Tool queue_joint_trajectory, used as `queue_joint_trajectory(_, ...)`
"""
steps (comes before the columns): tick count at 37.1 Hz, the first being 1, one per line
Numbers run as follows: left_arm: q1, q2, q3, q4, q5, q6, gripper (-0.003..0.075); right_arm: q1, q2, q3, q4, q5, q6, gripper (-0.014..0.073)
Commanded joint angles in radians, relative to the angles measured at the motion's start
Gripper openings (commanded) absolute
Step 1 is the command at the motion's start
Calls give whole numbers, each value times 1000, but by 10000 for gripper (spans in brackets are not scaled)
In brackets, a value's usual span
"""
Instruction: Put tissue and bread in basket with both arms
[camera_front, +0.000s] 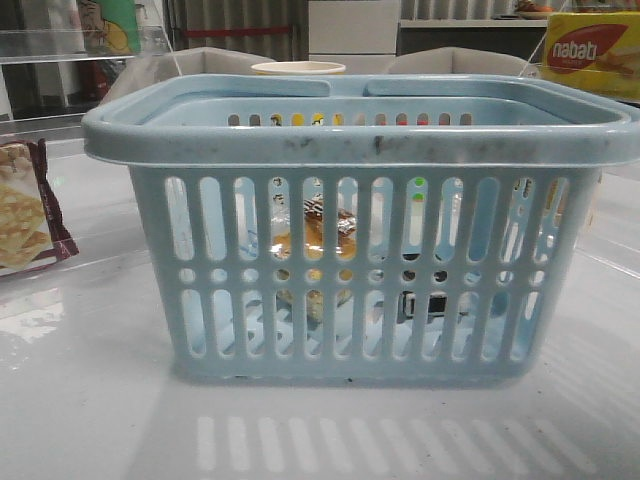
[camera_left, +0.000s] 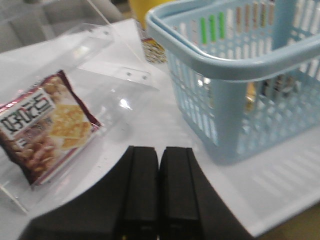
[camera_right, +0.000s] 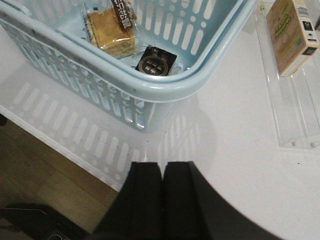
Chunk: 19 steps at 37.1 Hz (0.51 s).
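Both black grippers, left (camera_left: 159, 192) and right (camera_right: 162, 197), sit closed and empty, so retreat cleanly: wrapped golden bread (camera_right: 111, 31) and black-and-white tissue pack (camera_right: 155, 62) already lie inside the light blue slotted plastic basket (camera_right: 165, 90).

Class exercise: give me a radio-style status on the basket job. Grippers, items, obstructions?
Left gripper shut, empty; right gripper same. Bread and tissue inside basket. Nothing obstructing.

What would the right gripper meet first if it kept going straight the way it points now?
Probably the basket: its near corner and rim lie directly ahead of the shut right gripper, with bare table between. Depth is unclear, so it might touch the table short of the basket wall first.
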Motion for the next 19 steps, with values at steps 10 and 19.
queue_joint_trajectory(10,267,-144,268,-82,-479,0,91,1,1,-25,-18,-64,-10,29)
queue_joint_trajectory(19,265,-142,272,-80,-539,0,91,1,1,-25,-18,-59,-10,29)
